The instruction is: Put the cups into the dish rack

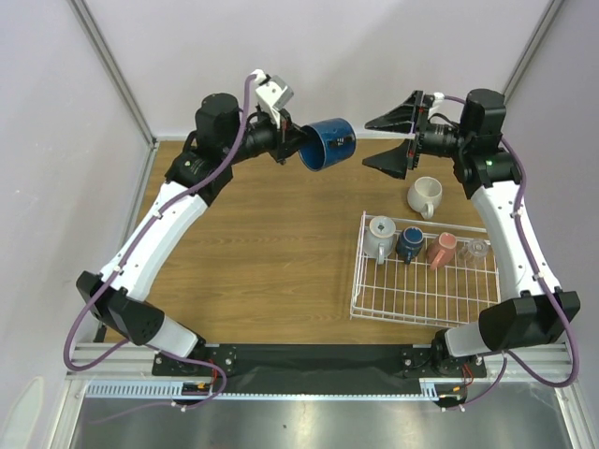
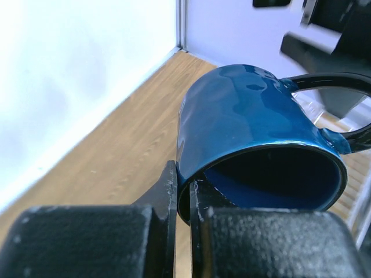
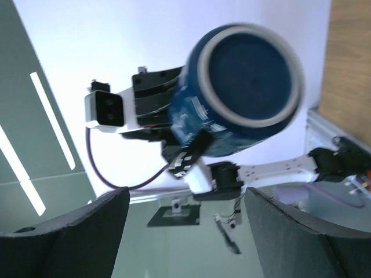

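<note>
The dark blue mug (image 1: 328, 143) hung above the far worktop (image 1: 262, 253), rim pinched in the clenched left claw (image 1: 299, 148), its long axis level, base facing the released right claw (image 1: 386, 142) nearby, nearer the dish rack (image 1: 374, 311).

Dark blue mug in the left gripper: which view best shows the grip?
Left wrist: close up, the left gripper pinches the mug by its rim. Top external shows the mug small, sideways in the air; right wrist shows mostly its blurred base.
</note>
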`<state>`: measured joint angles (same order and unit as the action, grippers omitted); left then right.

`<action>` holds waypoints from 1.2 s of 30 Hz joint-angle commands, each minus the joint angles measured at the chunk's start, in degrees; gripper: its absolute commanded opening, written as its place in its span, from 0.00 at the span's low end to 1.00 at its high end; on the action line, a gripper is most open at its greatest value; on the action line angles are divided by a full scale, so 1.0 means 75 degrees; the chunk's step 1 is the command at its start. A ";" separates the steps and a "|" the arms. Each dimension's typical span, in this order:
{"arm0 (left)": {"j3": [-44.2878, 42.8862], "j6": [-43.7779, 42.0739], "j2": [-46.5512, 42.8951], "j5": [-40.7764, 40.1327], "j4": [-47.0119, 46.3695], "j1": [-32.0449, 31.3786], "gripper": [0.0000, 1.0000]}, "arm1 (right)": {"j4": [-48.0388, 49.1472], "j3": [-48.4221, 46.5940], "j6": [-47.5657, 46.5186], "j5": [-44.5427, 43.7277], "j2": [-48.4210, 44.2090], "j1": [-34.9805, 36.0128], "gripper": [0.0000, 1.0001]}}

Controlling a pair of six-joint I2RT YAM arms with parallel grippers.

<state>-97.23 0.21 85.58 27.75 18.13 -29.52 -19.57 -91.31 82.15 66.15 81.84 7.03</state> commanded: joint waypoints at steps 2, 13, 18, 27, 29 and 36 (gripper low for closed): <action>-0.0151 -0.1632 -0.0805 -0.0029 -0.0764 -0.0166 0.00 | 0.1191 -0.0283 0.1666 0.0437 -0.0284 0.0316 0.86; 0.0776 -0.3050 -0.1718 -0.0208 -0.1269 -0.0681 0.00 | 0.1474 0.0374 0.2840 0.0614 -0.0494 0.1184 0.77; 0.1035 -0.3367 -0.1965 -0.0172 -0.1377 -0.0892 0.00 | 0.1238 0.0432 0.2897 0.0625 -0.0471 0.1523 0.72; 0.1011 -0.3508 -0.2047 -0.0500 -0.1152 -0.1267 0.00 | 0.0513 0.0456 0.2512 0.0368 -0.0541 0.1922 0.48; 0.1046 -0.3508 -0.2094 -0.0489 -0.1105 -0.1302 0.00 | 0.0291 0.0444 0.2232 0.0274 -0.0576 0.1957 0.40; 0.1175 -0.3426 -0.2212 -0.0430 -0.1105 -0.1349 0.00 | -0.0097 0.0537 0.1856 0.0028 -0.0682 0.2192 0.26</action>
<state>-87.83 -24.86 71.90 22.02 15.70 -38.26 -18.94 -87.42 96.86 66.83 78.19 22.24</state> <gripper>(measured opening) 0.057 0.282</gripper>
